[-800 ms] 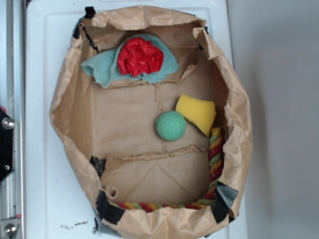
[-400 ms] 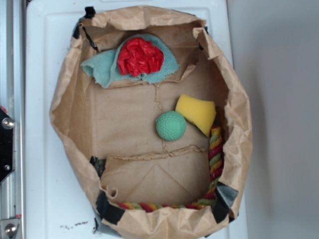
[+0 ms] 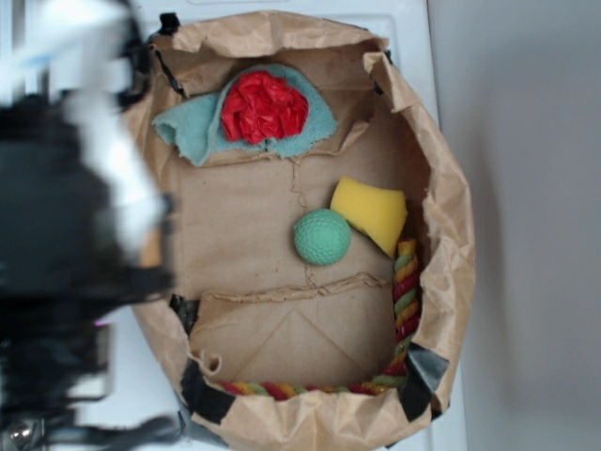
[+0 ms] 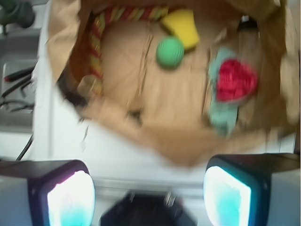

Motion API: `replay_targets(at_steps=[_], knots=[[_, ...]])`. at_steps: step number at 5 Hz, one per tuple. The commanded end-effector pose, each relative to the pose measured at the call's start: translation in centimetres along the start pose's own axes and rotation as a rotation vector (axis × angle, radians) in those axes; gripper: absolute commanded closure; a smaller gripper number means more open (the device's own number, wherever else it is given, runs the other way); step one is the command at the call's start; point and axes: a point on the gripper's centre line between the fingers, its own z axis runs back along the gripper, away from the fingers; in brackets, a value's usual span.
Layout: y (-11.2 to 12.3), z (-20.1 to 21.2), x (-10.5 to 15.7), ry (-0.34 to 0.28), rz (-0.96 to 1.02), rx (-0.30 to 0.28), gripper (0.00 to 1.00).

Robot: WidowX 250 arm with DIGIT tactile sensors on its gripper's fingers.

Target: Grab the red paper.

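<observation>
In the wrist view the hand [image 4: 148, 188] sits nearest, its two pads [image 4: 70, 195] spread wide with nothing between them. It hangs over the white counter [image 4: 61, 127], outside the near rim of the brown paper bag [image 4: 155, 141], whose walls are rolled down into an open tray. In the exterior view the arm [image 3: 66, 235] is only a dark blur along the left edge, so its exact pose cannot be read there.

Inside the bag, in the exterior view, a braided rope [image 3: 404, 282] of red, yellow and green runs along the near edge and up the right wall. Further in, a green ball [image 3: 322, 237] lies near the middle of the floor, just beside a yellow sponge [image 3: 371, 212] on its right. At the far end a teal cloth [image 3: 192, 127] is spread out, and the red paper [image 3: 264, 106] rests on top of it, well apart from the ball and sponge.

The task looks barely begun: the paper is untouched and nothing is gripped. What is left is reaching over the rim to the far end, lowering onto the wad without catching the cloth beneath, closing and lifting.
</observation>
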Motion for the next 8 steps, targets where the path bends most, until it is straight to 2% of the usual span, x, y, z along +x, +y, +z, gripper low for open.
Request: replay_targets(at_steps=[1, 5, 7, 8], knots=[[5.5, -3.3, 6.9, 0.008, -0.012, 0.054, 0.0], [5.5, -3.3, 6.9, 0.008, -0.012, 0.054, 0.0], [7.7, -7.8, 5.2, 0.031, -0.011, 0.096, 0.0], [8.2, -8.8, 5.1, 0.032, -0.013, 0.115, 0.0]])
